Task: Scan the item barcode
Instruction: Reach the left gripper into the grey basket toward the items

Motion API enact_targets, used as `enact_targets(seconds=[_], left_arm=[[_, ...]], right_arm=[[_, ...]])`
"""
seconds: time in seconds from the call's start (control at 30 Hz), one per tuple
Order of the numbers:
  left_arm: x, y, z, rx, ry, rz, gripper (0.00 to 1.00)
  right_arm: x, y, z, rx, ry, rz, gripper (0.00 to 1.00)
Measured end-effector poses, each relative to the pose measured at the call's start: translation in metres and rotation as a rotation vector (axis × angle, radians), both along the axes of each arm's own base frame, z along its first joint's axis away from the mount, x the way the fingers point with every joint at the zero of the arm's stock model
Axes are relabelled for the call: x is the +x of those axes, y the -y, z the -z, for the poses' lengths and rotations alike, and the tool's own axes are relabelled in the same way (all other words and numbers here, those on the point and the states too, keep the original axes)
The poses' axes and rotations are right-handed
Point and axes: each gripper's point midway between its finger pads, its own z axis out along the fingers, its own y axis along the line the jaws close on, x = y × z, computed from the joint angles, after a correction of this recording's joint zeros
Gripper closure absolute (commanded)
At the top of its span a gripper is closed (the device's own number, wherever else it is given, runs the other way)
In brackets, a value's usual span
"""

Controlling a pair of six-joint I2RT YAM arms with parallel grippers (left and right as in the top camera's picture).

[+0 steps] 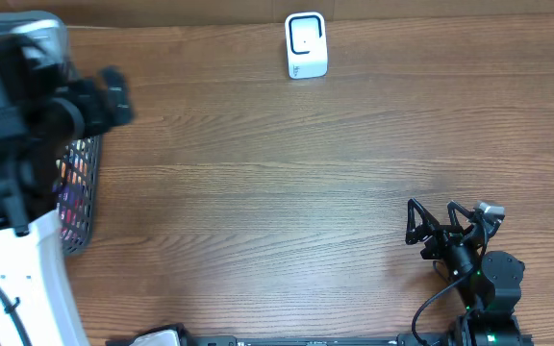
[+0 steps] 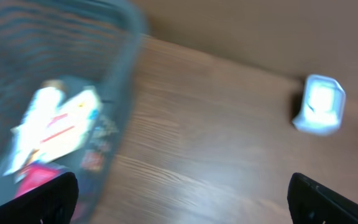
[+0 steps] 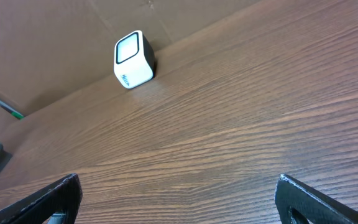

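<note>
**Obs:** Where's the item, and how does it lie?

**Me:** In the basket (image 2: 107,74), at the table's (image 1: 277,183) left edge. From my left wrist I see a white packet (image 2: 55,127) with red print, lying on other goods. Its long axis runs slantwise, low-left to high-right in that view. Which end is the top, I cannot tell.

**Obs:** Barcode?

**Me:** Not legible. That view is smeared and the print is a blur. From overhead my left arm (image 1: 12,125) covers most of the basket, with only a strip of mesh and coloured goods showing.

**Obs:** Scanner?

**Me:** Scanner (image 1: 306,45) stands at the far edge, well apart from the basket. Its window is tilted up and toward my side.

**Obs:** Jaws?

**Me:** Left gripper (image 2: 185,205): spread wide, nothing between the fingers, only the tips showing at the frame's lower corners. Right gripper (image 3: 179,202): the same, released, bare wood between the tips.

**Obs:** Pose?

**Me:** Left arm is raised high, close under the overhead camera, over the basket. Right arm (image 1: 493,279) is folded low at the near right, with its fingers just above the wood and aimed across the table toward the scanner.
</note>
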Motion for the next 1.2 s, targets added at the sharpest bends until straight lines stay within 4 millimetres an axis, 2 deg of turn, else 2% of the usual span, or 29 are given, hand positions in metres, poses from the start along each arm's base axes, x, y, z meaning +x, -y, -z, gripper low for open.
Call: enact_targets(seconds=[0.13, 0.23, 0.4, 0.5, 0.63, 0.77, 0.9, 1.03, 1.2], left_arm=[[-0.018, -0.053, -0.017, -0.013, 0.057, -0.184, 0.0], [-0.028, -0.08, -0.022, -0.019, 0.088, -0.281, 0.0], [-0.037, -0.124, -0.013, -0.088, 0.095, -0.452, 0.0], [-0.035, -0.153, 0.013, -0.157, 0.042, -0.548, 0.0], [-0.025, -0.188, 0.065, -0.244, -0.079, -0.635, 0.0], [-0.017, -0.213, 0.108, -0.295, -0.172, -0.675, 0.0], [-0.008, -0.228, 0.128, -0.246, -0.227, -0.616, 0.0], [-0.003, -0.235, 0.143, -0.173, -0.3, -0.516, 0.02], [-0.002, -0.248, 0.181, -0.103, -0.44, -0.43, 0.02]], right_arm=[[0.0, 0.0, 0.0, 0.0, 0.001, 0.0, 0.0], [0.0, 0.0, 0.0, 0.0, 0.0, 0.0, 0.0], [0.0, -0.001, 0.0, 0.002, 0.001, -0.008, 0.0], [-0.001, -0.002, 0.0, 0.004, -0.001, -0.014, 0.0], [-0.001, -0.003, 0.006, 0.005, -0.029, -0.016, 0.0], [-0.001, -0.003, 0.014, 0.006, -0.064, -0.016, 0.0], [-0.001, -0.003, 0.018, 0.007, -0.078, -0.019, 0.0], [-0.001, -0.004, 0.017, 0.008, -0.077, -0.021, 0.0], [-0.001, -0.004, 0.017, 0.008, -0.077, -0.021, 0.0]])
